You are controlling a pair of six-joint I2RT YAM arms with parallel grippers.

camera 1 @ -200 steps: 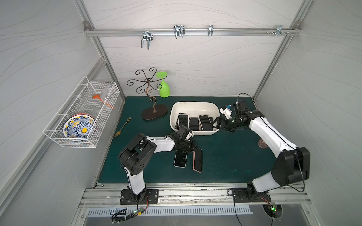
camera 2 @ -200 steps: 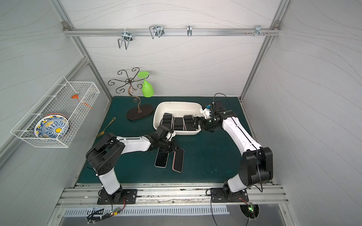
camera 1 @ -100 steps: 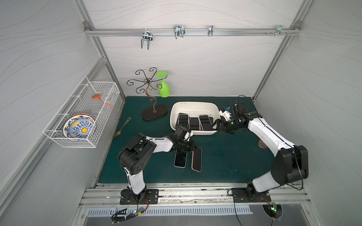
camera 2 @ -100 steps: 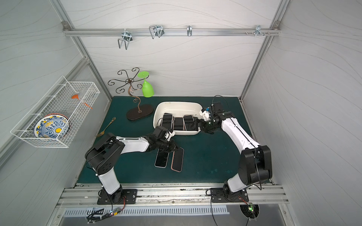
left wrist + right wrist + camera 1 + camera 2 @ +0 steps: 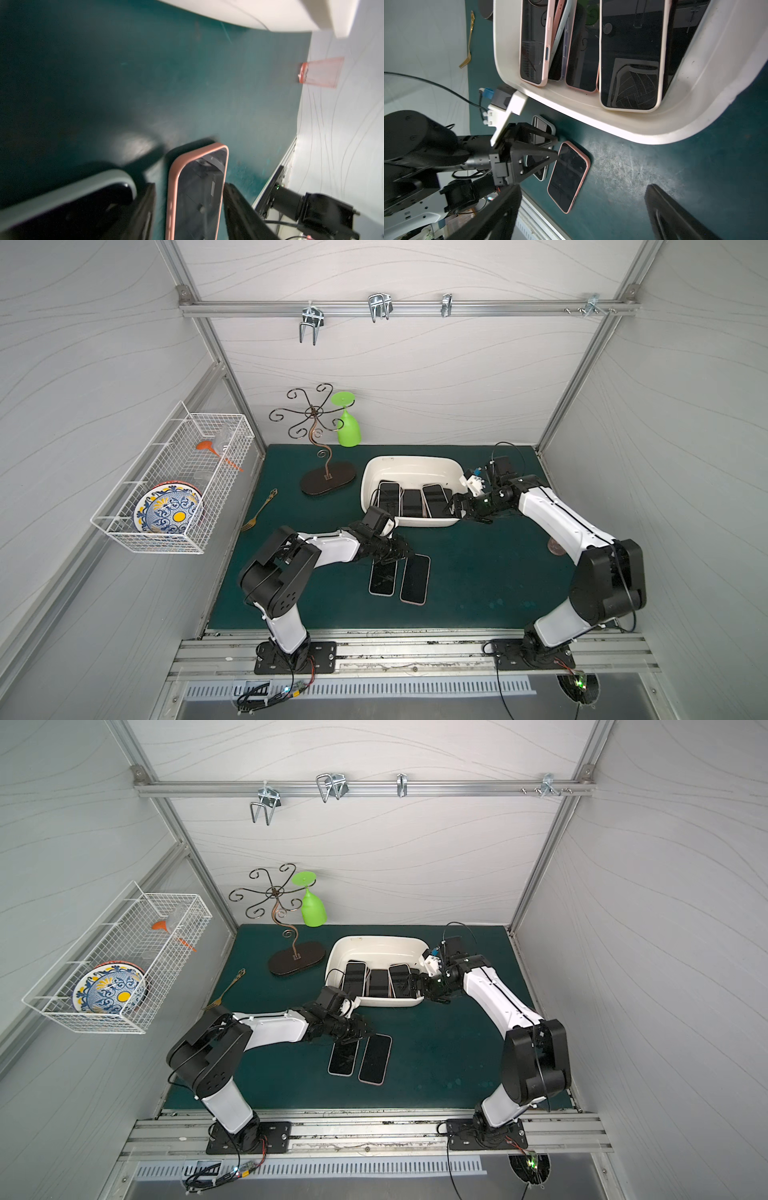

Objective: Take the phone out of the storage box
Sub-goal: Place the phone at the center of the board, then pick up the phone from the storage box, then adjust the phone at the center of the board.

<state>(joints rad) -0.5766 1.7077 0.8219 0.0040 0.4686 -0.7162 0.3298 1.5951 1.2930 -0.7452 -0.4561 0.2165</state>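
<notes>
Storage box [image 5: 413, 466]: cream-white tub with rounded corners, far-centre on green mat [image 5: 478, 572]. Dark-screened phones [image 5: 411, 502] in pale cases lean inside. Two phones [image 5: 415, 578] lie flat nearby. Left gripper [image 5: 401, 553] above them, fingers parted, empty. Right gripper [image 5: 455, 508] at the box's near right corner, spread wide.

The cream storage box [image 5: 411, 462] holds a row of dark phones [image 5: 411, 502]. Just outside its near wall, a pale-cased phone [image 5: 383, 580] and a pink-cased phone [image 5: 415, 580] lie flat, side by side, on the green bench [image 5: 478, 572]. The left tool [image 5: 400, 551] overhangs their box-side ends. The right tool [image 5: 456, 506] is at the box's near corner.
</notes>
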